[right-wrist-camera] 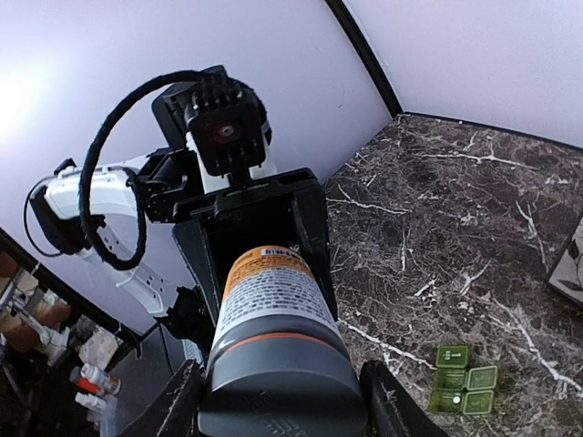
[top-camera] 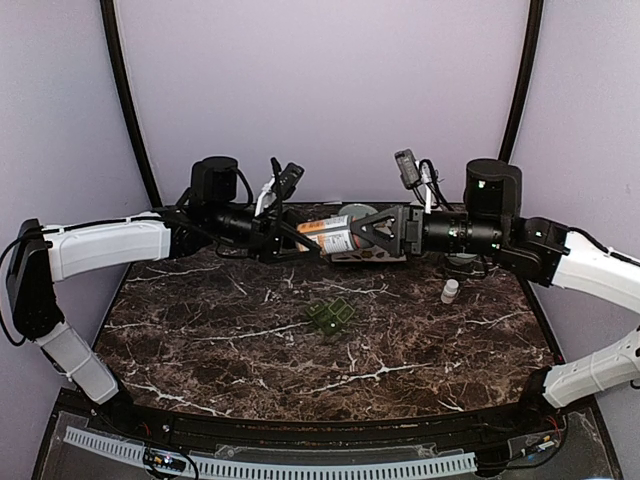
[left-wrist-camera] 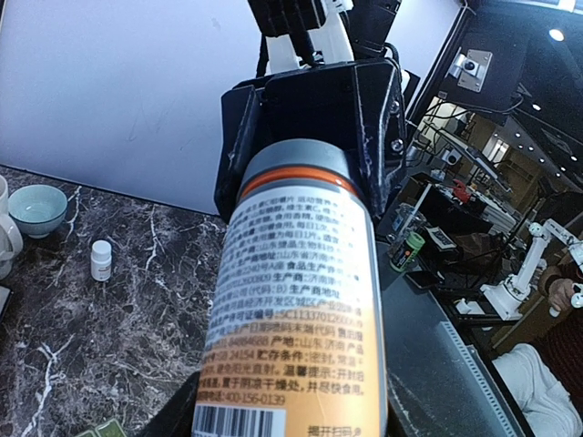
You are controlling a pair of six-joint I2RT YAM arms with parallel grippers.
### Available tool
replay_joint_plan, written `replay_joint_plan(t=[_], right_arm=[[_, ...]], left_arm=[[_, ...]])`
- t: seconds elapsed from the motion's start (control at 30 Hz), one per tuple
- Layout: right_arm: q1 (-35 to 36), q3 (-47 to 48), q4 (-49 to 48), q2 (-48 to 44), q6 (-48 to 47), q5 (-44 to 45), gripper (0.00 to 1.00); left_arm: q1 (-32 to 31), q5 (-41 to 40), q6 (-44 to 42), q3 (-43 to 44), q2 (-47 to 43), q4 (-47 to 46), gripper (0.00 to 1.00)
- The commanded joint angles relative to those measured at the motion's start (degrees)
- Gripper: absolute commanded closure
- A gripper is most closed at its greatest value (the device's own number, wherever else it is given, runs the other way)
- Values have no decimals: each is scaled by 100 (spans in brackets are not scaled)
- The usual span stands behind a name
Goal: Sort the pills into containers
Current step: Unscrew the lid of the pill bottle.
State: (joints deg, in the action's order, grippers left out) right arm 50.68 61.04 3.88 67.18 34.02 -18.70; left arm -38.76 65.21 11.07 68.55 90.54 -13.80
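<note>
**Top external view.** An orange-and-white labelled cylindrical plastic bottle point(top-camera: 328, 236) is held level in the air between the two arms, over the far part of the dark marble-patterned table point(top-camera: 200, 340). The left gripper point(top-camera: 298, 240) is clenched on its base end. The right gripper point(top-camera: 368, 234) covers the opposite end. The small dark-green plastic pill organiser point(top-camera: 330, 316) lies on the table nearer the bases, well apart from both arms. A small white bottle point(top-camera: 450, 291) stands to its right.

**Left wrist view.** The label fills the middle of the frame. The right jaws closely flank the dark grey cap point(left-wrist-camera: 296, 164). A pale green bowl point(left-wrist-camera: 36, 208) shows at the left edge; the overhead view shows it partly hidden.

**Right wrist view.** Only here is the grasp confirmed: both right fingers press against the sides of the cap. Whether the organiser's lids are open is too small to tell.

**Risks.** If the cap comes off with the bottle level, pills could spill onto the table, clear of the organiser. If the left grip is weak, the bottle would turn with the cap.
</note>
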Motion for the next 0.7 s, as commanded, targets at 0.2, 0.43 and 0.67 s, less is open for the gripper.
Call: replay_joint_plan(t=[0.2,0.43,0.67], right_arm=[[74,-507,-229,-480,-2313,119,81],[82,-424,-100,-493,-2781,53,79],[174,-276,192,-459,-3155,182,73]], left_arm=[[-2,409,499,171,4,-375,100],[0,496,508,207,40,-290,100],[-3,594,518,219,43,-237,100]])
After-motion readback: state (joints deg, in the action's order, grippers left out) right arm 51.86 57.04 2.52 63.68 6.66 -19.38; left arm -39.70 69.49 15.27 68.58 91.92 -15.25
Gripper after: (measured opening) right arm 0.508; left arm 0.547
